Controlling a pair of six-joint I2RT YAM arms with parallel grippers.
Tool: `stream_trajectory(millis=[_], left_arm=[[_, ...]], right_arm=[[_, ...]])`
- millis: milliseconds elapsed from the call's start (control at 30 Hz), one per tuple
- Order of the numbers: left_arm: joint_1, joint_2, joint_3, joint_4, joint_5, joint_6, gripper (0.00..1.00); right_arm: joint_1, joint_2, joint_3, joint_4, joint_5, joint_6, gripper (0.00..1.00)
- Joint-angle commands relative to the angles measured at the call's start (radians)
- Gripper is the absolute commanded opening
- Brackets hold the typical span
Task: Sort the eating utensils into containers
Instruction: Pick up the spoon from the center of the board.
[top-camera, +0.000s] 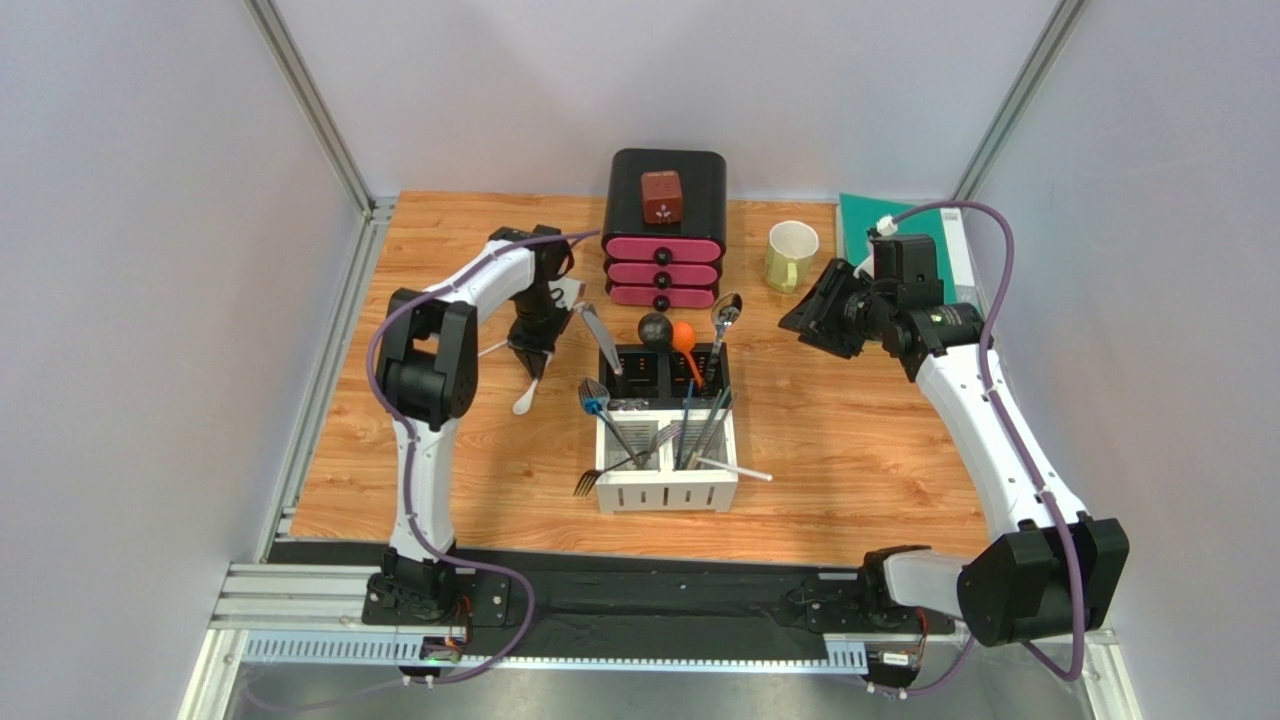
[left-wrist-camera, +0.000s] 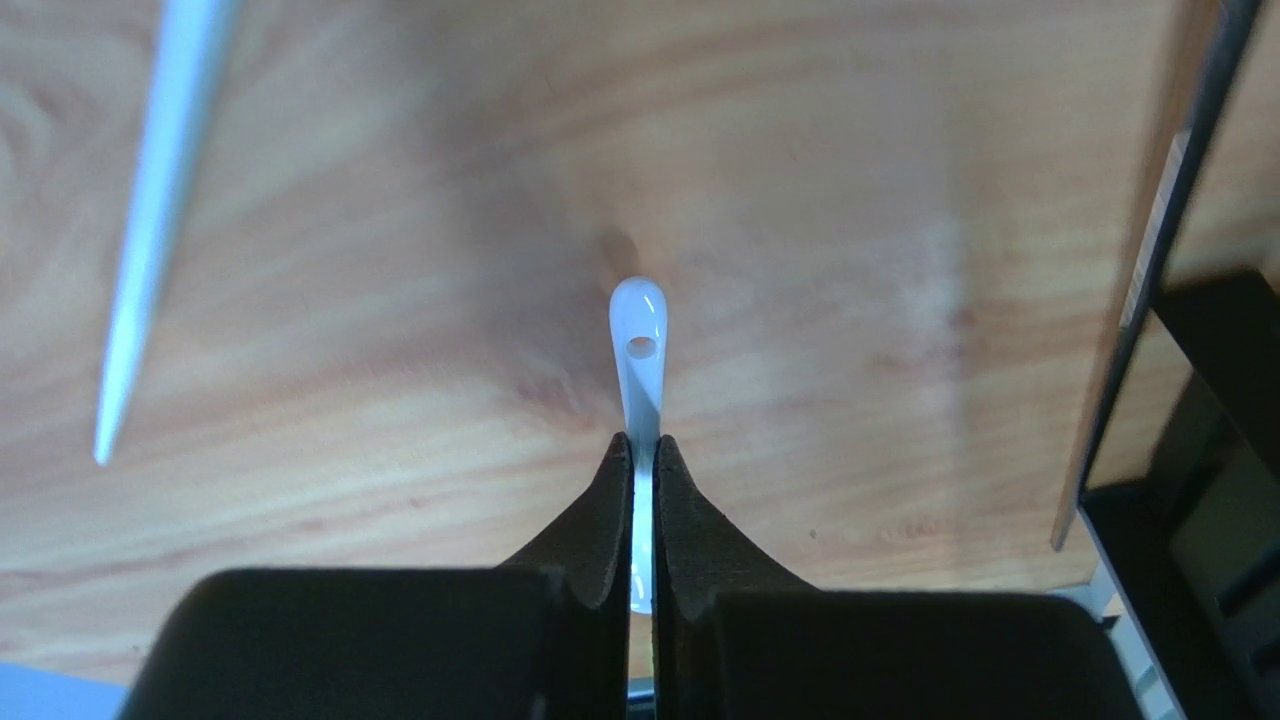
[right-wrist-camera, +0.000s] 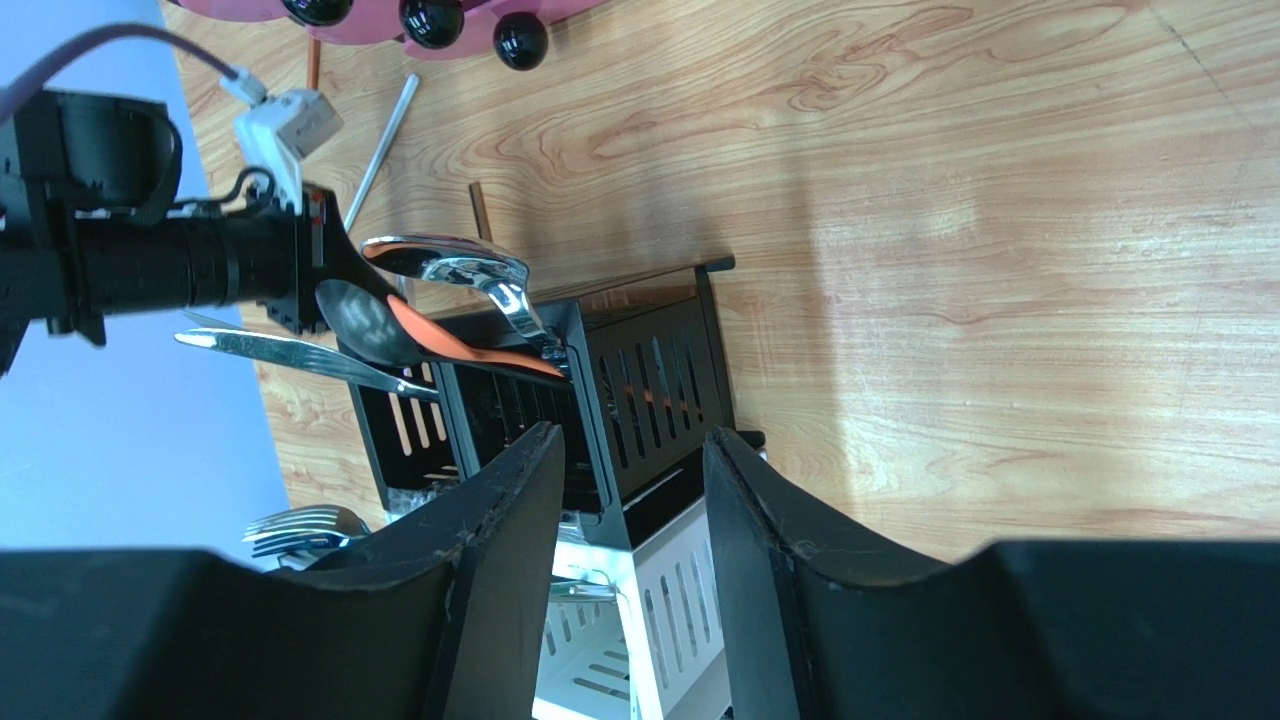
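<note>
A light wooden tabletop (top-camera: 887, 450) sits between pale grey walls (top-camera: 150, 225) framed by aluminium posts (top-camera: 308, 105).

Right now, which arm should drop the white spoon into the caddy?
Left. The left gripper is shut on the white spoon, close to the caddy. The right gripper is open, holding nothing, over by the mug.
</note>
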Motion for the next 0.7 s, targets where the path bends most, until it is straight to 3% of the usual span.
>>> stream_trajectory(millis=[0, 267, 467, 667], left_arm=[[-0.011, -0.212, -0.07, 0.037, -0.03, -0.063, 0.0], [-0.049, -0.467, -0.094, 0.034, -0.156, -0.1, 0.0], [-0.285, -0.59, -0.043, 0.124, -0.337, -0.031, 0.0], [-0.343, -0.651, -0.058, 0.32, -0.202, -0.264, 0.0]], right_arm=[[-0.006, -0.008, 0.008, 0.047, -0.023, 0.014, 0.45], [-0.007, -0.017, 0.006, 0.05, -0.028, 0.023, 0.44], [-0.009, -0.031, -0.026, 0.063, -0.043, 0.045, 0.44], [-0.007, -0.045, -0.038, 0.07, -0.055, 0.055, 0.44]])
